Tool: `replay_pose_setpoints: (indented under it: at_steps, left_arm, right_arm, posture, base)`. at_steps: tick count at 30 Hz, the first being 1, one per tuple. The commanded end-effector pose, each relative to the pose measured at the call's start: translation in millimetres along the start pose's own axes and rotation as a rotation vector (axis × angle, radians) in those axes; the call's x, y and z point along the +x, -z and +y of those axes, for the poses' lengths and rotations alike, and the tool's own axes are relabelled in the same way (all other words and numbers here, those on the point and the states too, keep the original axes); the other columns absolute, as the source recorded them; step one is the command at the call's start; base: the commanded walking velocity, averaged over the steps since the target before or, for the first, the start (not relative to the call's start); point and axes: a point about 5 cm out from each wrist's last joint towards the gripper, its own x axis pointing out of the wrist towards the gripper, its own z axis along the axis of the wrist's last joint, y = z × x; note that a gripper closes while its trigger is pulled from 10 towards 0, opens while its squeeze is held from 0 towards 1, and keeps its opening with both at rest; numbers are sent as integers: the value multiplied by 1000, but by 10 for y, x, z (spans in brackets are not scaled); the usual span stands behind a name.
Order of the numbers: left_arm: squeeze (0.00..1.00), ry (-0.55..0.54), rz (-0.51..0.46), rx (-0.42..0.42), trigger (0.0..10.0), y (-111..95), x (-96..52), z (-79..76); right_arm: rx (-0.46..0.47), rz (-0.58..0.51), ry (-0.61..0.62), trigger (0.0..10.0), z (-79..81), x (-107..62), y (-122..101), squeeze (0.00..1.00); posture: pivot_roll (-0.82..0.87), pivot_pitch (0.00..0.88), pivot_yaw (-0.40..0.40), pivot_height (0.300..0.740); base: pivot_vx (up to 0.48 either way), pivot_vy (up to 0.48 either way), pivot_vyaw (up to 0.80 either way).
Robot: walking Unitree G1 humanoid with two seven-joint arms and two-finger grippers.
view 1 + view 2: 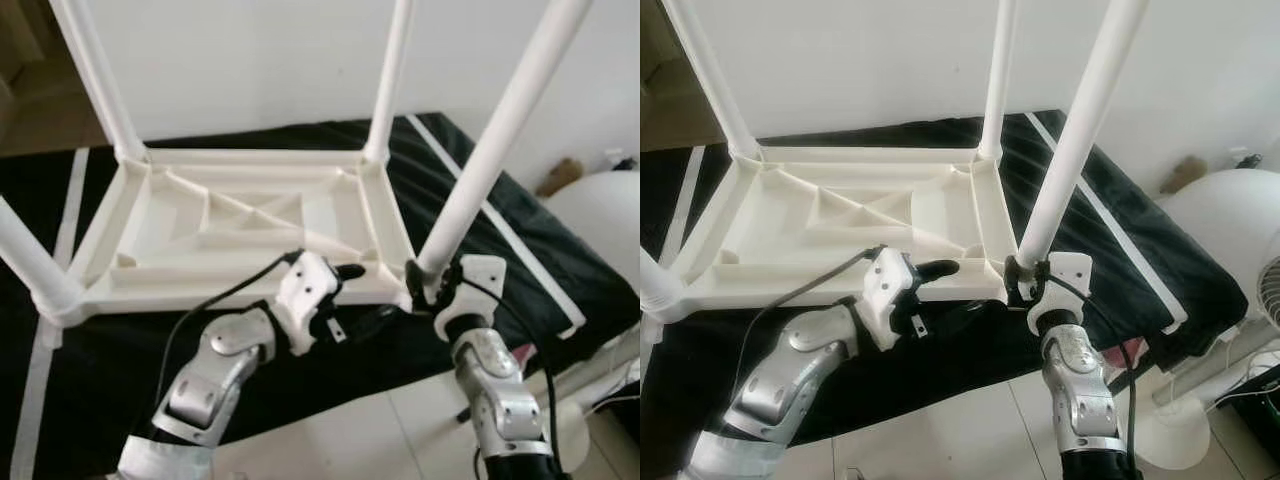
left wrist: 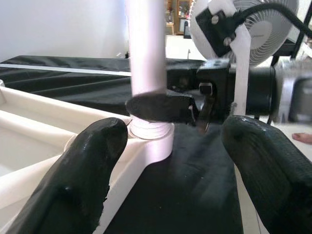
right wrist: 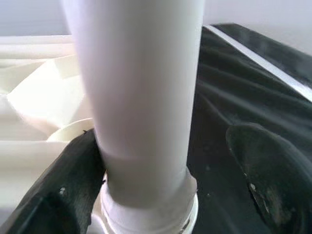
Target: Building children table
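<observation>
White plastic upturned children's table (image 1: 240, 225) lies centre frame on black cloth (image 1: 520, 240); right gripper (image 1: 432, 283), lower right, straddles the near-right white tubular leg (image 1: 500, 135) at its socket. Left wrist view: left gripper (image 2: 170, 161) spread open, short of that leg. Right wrist view: one finger (image 3: 63, 190) touches the leg, the other stands clear.

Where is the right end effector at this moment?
The right end effector is at the base of the near-right table leg, beside the upturned white tabletop's corner, right of the left end effector.
</observation>
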Motion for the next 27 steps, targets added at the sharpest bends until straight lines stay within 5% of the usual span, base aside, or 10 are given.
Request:
replay_pose_setpoints:
  at_steps: [1,18,27]
  left_arm:
    - [0,7,1,14,10000,9,10,-33]
    - [0,-3,19,34,10000,42,-16,-27]
    - [0,19,8,35,10000,15,19,-26]
  right_arm:
    - [0,-1,-101,10000,-71,22,-16,0]
    - [-143,32,-383,10000,-99,126,-1,0]
    - [-210,44,-486,10000,-67,375,-27,0]
  posture:
    - [-36,0,-44,740]
    - [-31,5,-48,740]
    - [-23,0,-43,740]
  base:
    - [0,0,0]
    - [0,0,0]
    - [0,0,0]
